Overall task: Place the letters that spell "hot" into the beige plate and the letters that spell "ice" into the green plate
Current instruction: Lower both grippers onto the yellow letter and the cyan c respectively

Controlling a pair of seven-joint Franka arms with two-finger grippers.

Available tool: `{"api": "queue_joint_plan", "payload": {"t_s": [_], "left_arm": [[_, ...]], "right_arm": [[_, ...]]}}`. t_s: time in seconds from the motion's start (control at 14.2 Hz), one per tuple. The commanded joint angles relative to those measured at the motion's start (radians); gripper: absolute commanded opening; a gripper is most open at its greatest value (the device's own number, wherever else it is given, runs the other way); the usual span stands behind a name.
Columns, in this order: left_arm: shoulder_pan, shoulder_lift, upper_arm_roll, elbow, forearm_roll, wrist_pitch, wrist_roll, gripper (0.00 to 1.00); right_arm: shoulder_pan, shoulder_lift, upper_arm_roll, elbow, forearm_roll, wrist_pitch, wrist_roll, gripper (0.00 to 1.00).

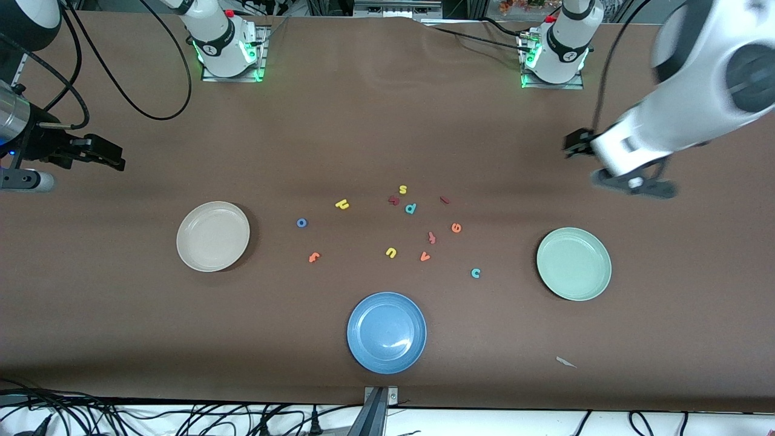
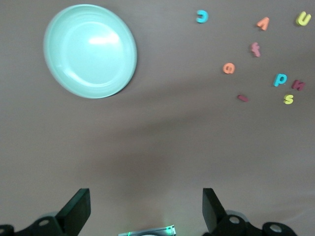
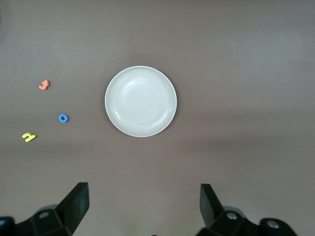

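The beige plate (image 1: 213, 236) (image 3: 141, 101) lies toward the right arm's end. Beside it are the blue o (image 1: 301, 223) (image 3: 63, 118), yellow h (image 1: 342, 204) (image 3: 29, 136) and orange t (image 1: 313, 257) (image 3: 45, 84). The green plate (image 1: 573, 263) (image 2: 90, 50) lies toward the left arm's end. The teal c (image 1: 476, 273) (image 2: 202, 16), orange e (image 1: 456, 227) (image 2: 229, 68) and dark-red i (image 1: 444, 200) (image 2: 242, 98) lie on the table mid-way. My left gripper (image 1: 634, 183) (image 2: 146, 206) hangs open and empty over bare table beside the green plate. My right gripper (image 1: 100, 154) (image 3: 143, 204) hangs open and empty near the beige plate.
A blue plate (image 1: 386, 332) sits nearest the front camera. Among the letters lie a yellow s (image 1: 402, 189), yellow u (image 1: 391, 252), orange v (image 1: 425, 257), teal p (image 1: 410, 208) and a dark-red blocky letter (image 1: 393, 200). A paper scrap (image 1: 565, 362) lies near the front edge.
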Motion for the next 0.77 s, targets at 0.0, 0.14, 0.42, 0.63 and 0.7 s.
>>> {"api": "queue_joint_plan", "payload": {"t_s": [0.0,0.14,0.42,0.63,0.7], "left_arm": [[-0.076,0.151,0.003,0.11,0.0,0.05,-0.074,1.0],[-0.14,0.241,0.001,0.115,-0.009,0.16,-0.086,1.0],[-0.166,0.404,0.003,0.124,-0.041,0.433,-0.109,1.0],[-0.198,0.51,0.003,0.125,-0.03,0.585,-0.109,1.0],[-0.206,0.539,0.004,0.124,-0.029,0.636,-0.107,1.0]], "right_arm": [[0.006,0.002,0.0,-0.007,0.016,-0.003,0.0,1.0],[0.022,0.002,0.001,-0.044,0.018,0.013,0.0,1.0],[0.036,-0.007,0.023,-0.14,0.027,0.111,0.096,1.0],[0.036,-0.01,0.103,-0.229,0.026,0.217,0.239,1.0],[0.036,-0.008,0.128,-0.262,0.027,0.258,0.289,1.0]]}}
